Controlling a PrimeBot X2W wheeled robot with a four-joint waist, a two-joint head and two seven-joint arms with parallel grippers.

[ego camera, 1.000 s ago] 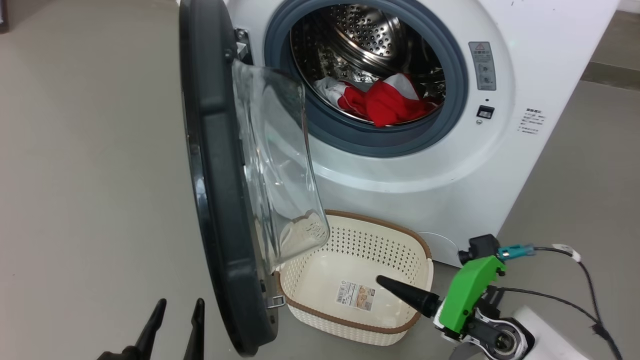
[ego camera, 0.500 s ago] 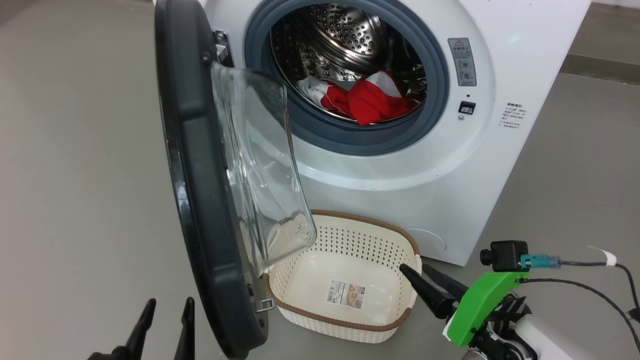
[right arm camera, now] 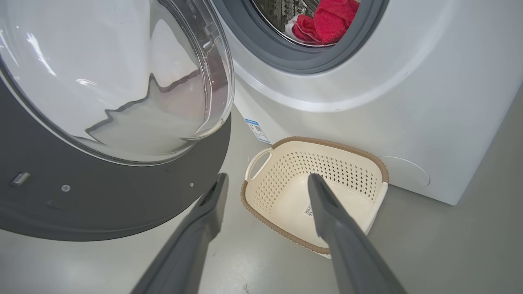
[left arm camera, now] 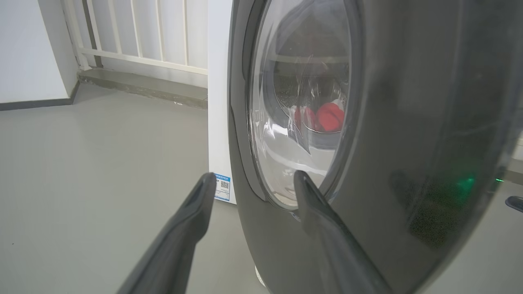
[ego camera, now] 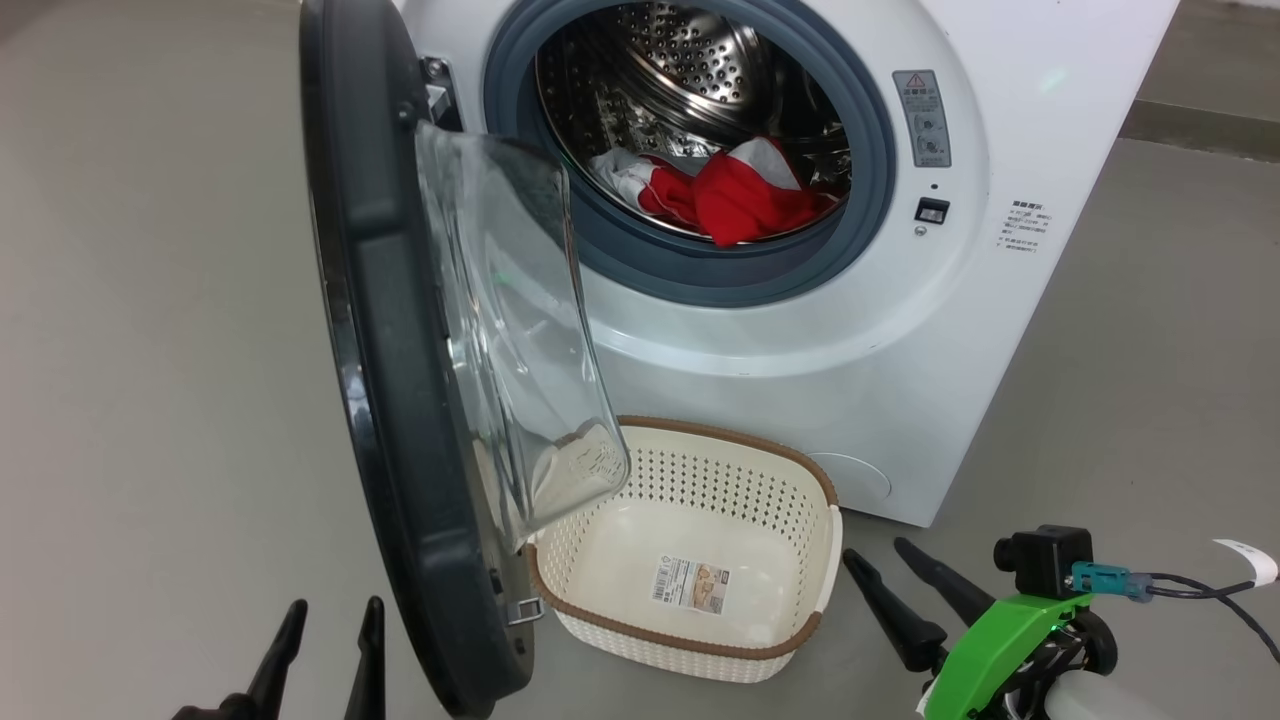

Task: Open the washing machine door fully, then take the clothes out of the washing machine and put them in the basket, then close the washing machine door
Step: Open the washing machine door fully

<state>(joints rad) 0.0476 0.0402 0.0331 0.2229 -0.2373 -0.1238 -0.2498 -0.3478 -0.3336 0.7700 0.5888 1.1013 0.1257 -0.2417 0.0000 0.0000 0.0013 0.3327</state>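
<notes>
Left of the basket (ego camera: 720,480), the left gripper (ego camera: 336,605) sits low with its two fingers spread apart, close to the outer face of the washing machine door (ego camera: 385,330). The door stands open just left of the basket, and its glass bowl (ego camera: 510,320) hangs over the basket's left end. The basket sits on the floor (ego camera: 150,300), right in front of the washing machine (ego camera: 800,340). Above and behind the basket, the red clothes (ego camera: 745,195) lie in the drum (ego camera: 690,60). Just right of the basket, the right gripper (ego camera: 875,550) has its fingers spread apart too.
</notes>
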